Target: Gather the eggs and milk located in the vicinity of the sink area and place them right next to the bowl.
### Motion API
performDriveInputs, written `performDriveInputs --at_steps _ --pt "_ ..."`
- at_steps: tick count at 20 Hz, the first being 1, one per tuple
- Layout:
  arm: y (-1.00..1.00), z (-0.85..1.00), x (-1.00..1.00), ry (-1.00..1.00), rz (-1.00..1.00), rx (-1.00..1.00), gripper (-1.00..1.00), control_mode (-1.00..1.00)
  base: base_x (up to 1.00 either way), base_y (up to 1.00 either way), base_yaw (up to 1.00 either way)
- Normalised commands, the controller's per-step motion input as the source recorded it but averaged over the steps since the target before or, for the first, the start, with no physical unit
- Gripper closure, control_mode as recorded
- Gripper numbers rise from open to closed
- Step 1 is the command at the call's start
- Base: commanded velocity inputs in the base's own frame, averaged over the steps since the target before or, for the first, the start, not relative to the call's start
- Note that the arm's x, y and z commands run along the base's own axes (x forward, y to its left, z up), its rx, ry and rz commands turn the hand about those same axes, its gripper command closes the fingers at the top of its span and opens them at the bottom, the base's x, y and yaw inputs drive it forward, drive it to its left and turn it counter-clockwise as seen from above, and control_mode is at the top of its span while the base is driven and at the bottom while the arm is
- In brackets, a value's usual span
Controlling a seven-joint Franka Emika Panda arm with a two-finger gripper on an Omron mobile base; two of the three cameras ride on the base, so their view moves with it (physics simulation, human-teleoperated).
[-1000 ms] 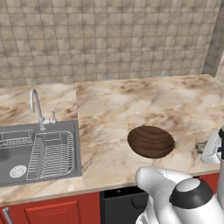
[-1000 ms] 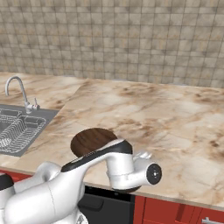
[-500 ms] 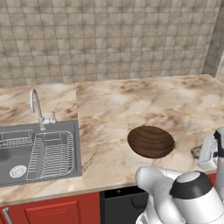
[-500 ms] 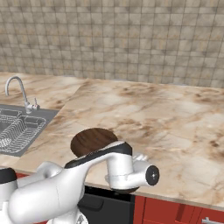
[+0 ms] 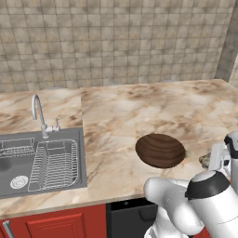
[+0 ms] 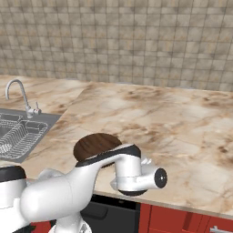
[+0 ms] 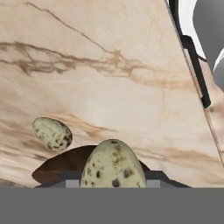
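From the left base view I see the sink [image 5: 44, 160] set into the left of the marble table [image 5: 153, 111], with a wire dish rack [image 5: 55, 163] inside it, a round drain [image 5: 18, 181] and the curved chrome faucet [image 5: 39, 111] behind. The dark wooden bowl [image 5: 160, 150] sits on the table near its front edge, right of the sink and well apart from it. A small speckled lump, the egg held in the gripper [image 5: 205, 161], shows right of the bowl, partly hidden by the white arm [image 5: 204, 200] that rises at the lower right; red cabinet fronts [image 5: 56, 225] run below the table edge. In the right base view I get the same table, the sink at the far left edge, faucet [image 6: 18, 93] up behind it, tiled wall [image 6: 118, 41] at the back. The bowl [image 6: 93, 144] is partly covered by the arm [image 6: 91, 182], which reaches across the front of it toward the table edge. In the hand view the end effector [image 7: 113, 177] is clamped on a speckled pale egg [image 7: 113, 168], big in the bottom centre with a finger pad [image 7: 70, 178] on each side of it. The bowl's dark rim [image 7: 65, 164] shows just behind the held egg. A second speckled egg [image 7: 52, 133] lies on the marble just beside the bowl, apart from the held one. I cannot tell where the milk is.
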Motion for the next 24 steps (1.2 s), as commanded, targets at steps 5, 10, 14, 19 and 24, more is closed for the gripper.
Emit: performDriveInputs --at_steps 5,10,14,19,24 --pt "0.17 -0.11 0.09 0.0 -0.01 0.0 1.0 -1.0 0.0 0.0 0.0" --pt "0.25 -0.12 0.13 0.0 -0.01 0.0 1.0 -1.0 0.0 0.0 0.0" --pt "0.14 -0.06 0.22 0.0 0.0 0.0 1.0 -1.0 0.0 0.0 0.0" --pt "0.0 -0.1 0.2 0.0 0.0 0.0 1.0 -1.0 0.0 0.0 0.0" --pt "0.0 -0.17 0.05 0.0 -0.01 0.0 1.0 -1.0 0.0 0.0 0.0"
